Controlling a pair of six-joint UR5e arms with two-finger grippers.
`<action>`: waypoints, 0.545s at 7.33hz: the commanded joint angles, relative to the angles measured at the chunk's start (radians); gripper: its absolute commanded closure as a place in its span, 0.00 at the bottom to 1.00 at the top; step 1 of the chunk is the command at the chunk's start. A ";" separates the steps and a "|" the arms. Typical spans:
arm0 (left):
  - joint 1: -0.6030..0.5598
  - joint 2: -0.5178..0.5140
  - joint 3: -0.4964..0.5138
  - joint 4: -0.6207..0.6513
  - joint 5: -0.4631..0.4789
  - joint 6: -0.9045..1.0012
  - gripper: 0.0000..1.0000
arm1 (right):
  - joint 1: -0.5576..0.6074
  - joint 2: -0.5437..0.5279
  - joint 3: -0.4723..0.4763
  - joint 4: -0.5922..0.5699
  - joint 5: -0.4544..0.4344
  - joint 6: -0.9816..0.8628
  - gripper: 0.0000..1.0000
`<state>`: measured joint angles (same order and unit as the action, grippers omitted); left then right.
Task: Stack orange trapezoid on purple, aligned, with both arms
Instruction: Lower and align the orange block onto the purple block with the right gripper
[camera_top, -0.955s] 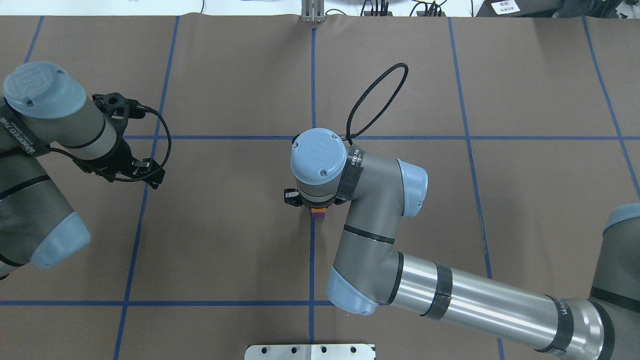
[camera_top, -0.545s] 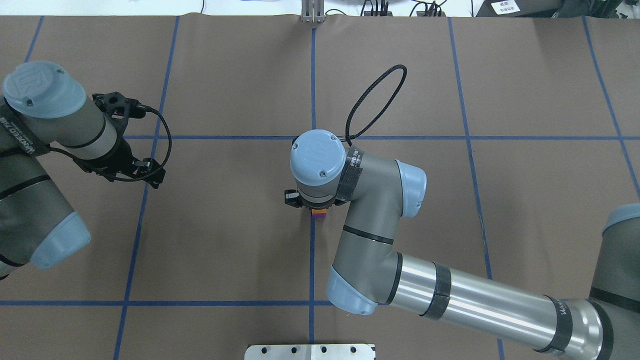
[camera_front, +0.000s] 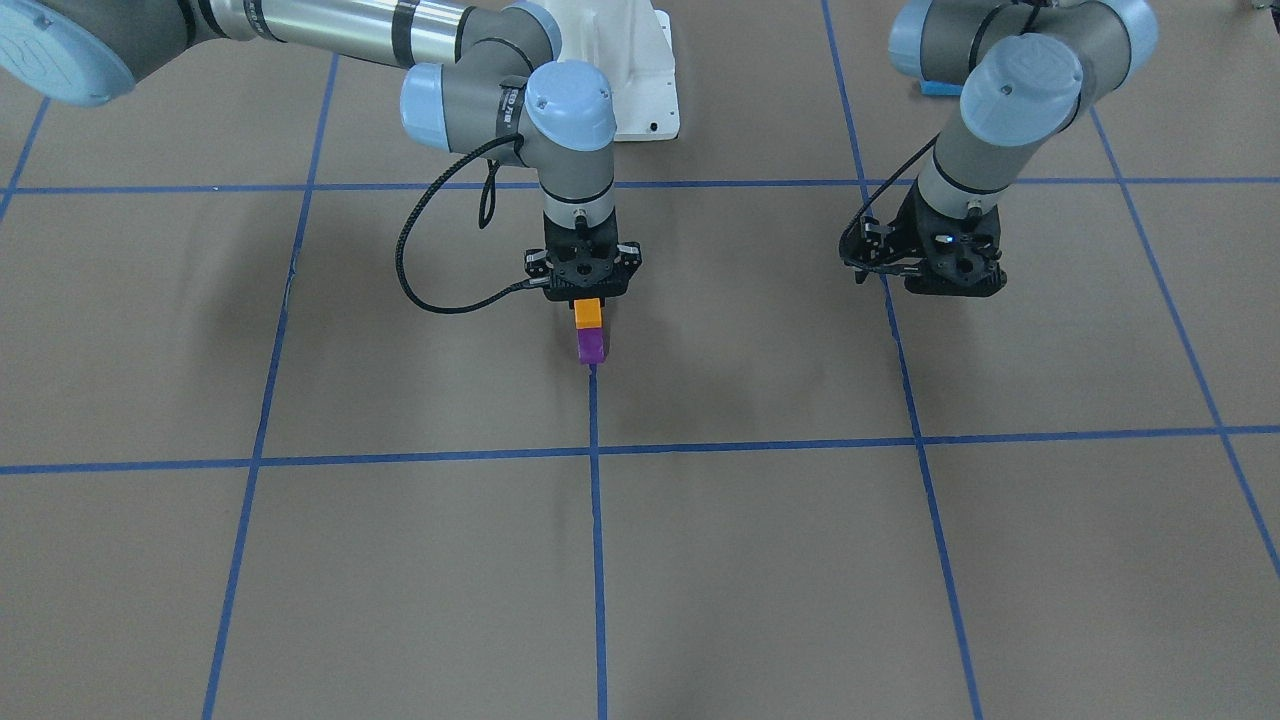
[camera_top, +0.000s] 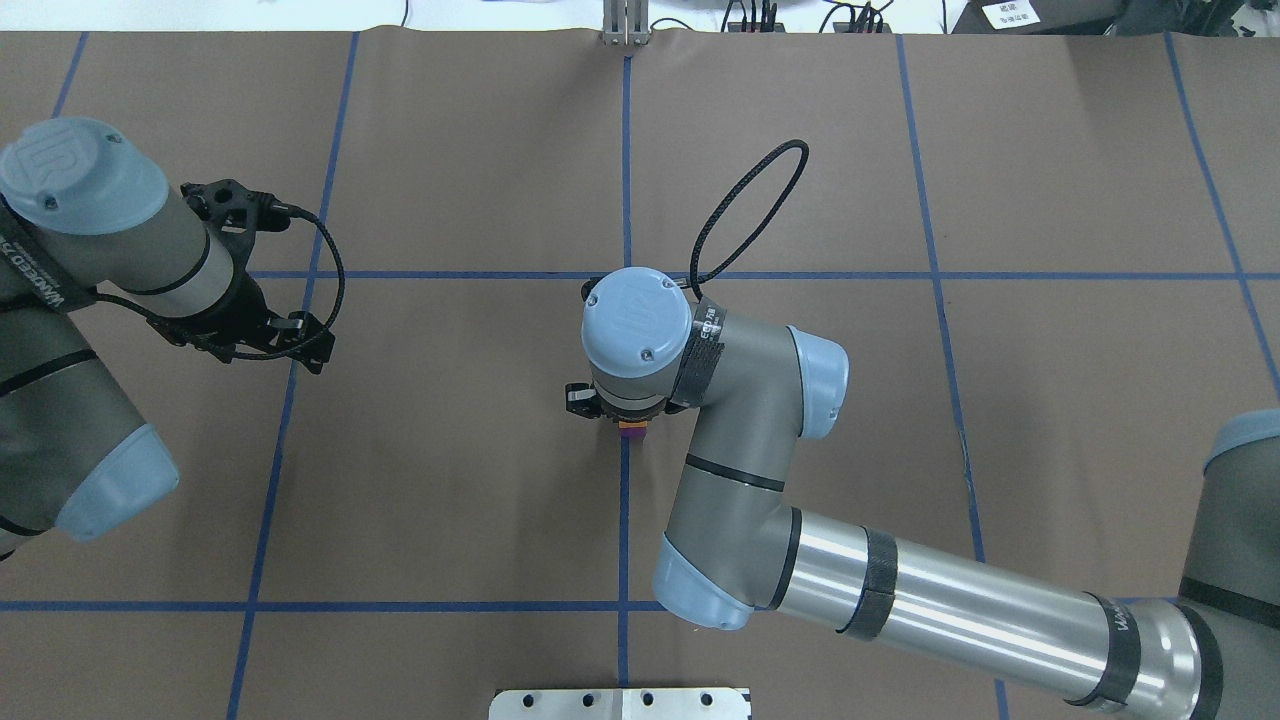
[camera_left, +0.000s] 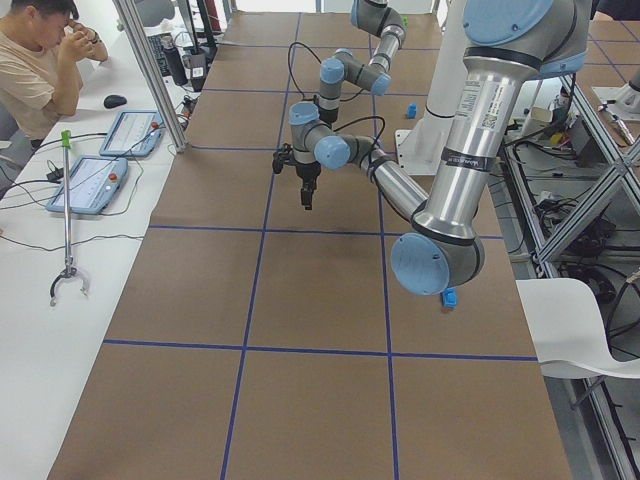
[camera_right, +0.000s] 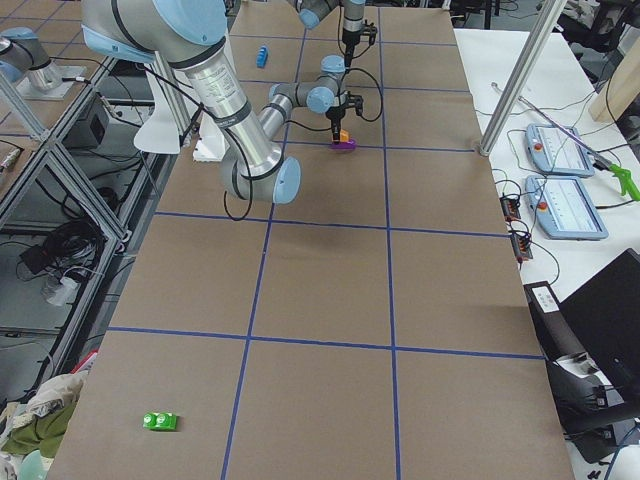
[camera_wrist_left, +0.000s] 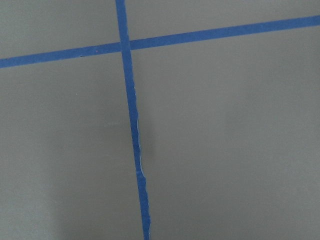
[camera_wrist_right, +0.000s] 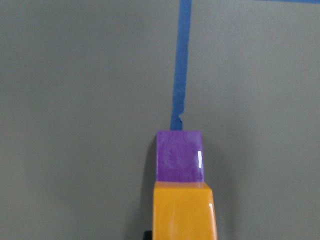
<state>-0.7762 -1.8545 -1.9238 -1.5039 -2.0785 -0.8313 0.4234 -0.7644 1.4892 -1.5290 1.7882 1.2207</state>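
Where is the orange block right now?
In the front-facing view, the orange trapezoid sits on top of the purple block, at the end of a blue tape line, directly under the right gripper.

Bright, even light from overhead; soft faint shadows lie on the counter (camera_front: 760, 560); a white glare streak marks the purple block (camera_wrist_right: 179, 156); wrist views slightly soft; exterior views sharp, with little edge distortion.
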 joint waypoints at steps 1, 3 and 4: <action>0.000 0.000 -0.001 0.001 0.000 -0.003 0.00 | 0.005 0.000 0.006 0.000 -0.012 0.017 0.01; 0.002 0.001 0.000 0.001 0.001 -0.003 0.00 | 0.005 0.002 0.011 0.000 -0.010 0.017 0.00; 0.002 0.001 0.000 0.001 0.000 -0.003 0.00 | 0.014 0.002 0.019 -0.002 -0.006 0.016 0.00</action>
<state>-0.7750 -1.8537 -1.9239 -1.5033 -2.0779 -0.8344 0.4302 -0.7626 1.5005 -1.5297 1.7788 1.2371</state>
